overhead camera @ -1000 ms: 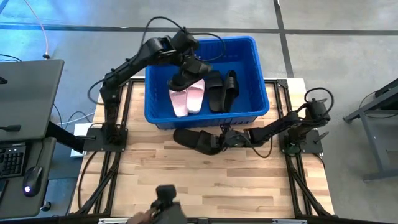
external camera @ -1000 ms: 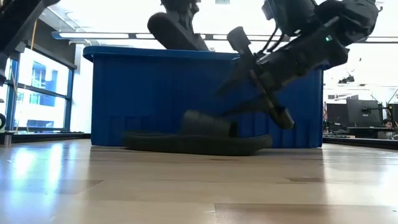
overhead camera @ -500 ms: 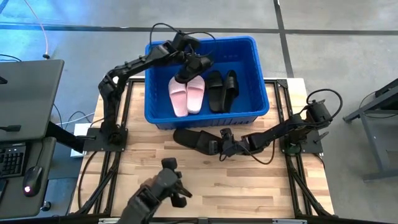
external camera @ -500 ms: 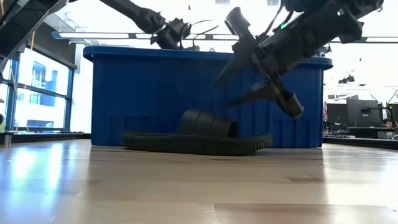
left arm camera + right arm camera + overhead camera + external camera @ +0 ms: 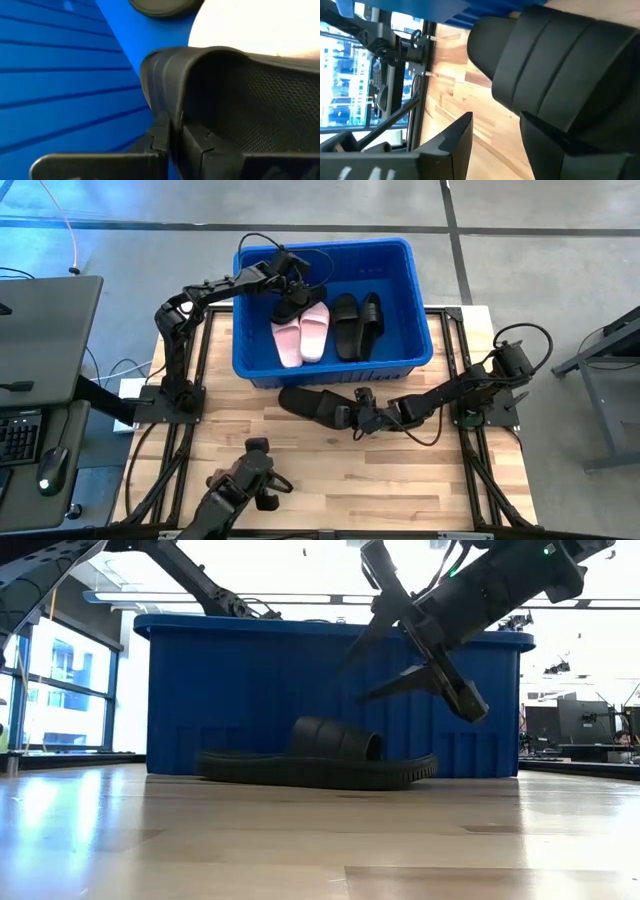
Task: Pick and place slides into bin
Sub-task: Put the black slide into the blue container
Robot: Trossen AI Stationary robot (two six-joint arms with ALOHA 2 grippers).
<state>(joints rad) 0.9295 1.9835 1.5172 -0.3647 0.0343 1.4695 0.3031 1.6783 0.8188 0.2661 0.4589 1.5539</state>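
Note:
The blue bin (image 5: 330, 244) stands at the table's far middle. In it lie two pink slides (image 5: 300, 335) and two black slides (image 5: 357, 322). My left gripper (image 5: 288, 285) is down inside the bin, shut on another black slide (image 5: 287, 305) over the pink slides' far ends. One black slide (image 5: 310, 405) lies sole down on the table just in front of the bin. My right gripper (image 5: 352, 418) is open at that slide's right end; in the low view (image 5: 420, 650) it hangs above the slide, clear of it. My left gripper pinches the edge of the black slide's strap (image 5: 167, 100) between its two fingers (image 5: 200, 142). The slide is inside the bin, next to its blue wall (image 5: 60, 75). Whether it rests on the pink slides, I cannot tell.
A dark object (image 5: 240, 485) stands over the table's near edge, left of the middle. A desk with a keyboard and a mouse (image 5: 40, 380) lies beyond the table's left side. Bare wood lies in front of the slide (image 5: 400, 470).
My left gripper has gone down into the bin with the black slide, which stood above the rim a second ago. My right gripper has risen a little and drawn slightly toward the near edge, still open. The slide on the table has stayed put.

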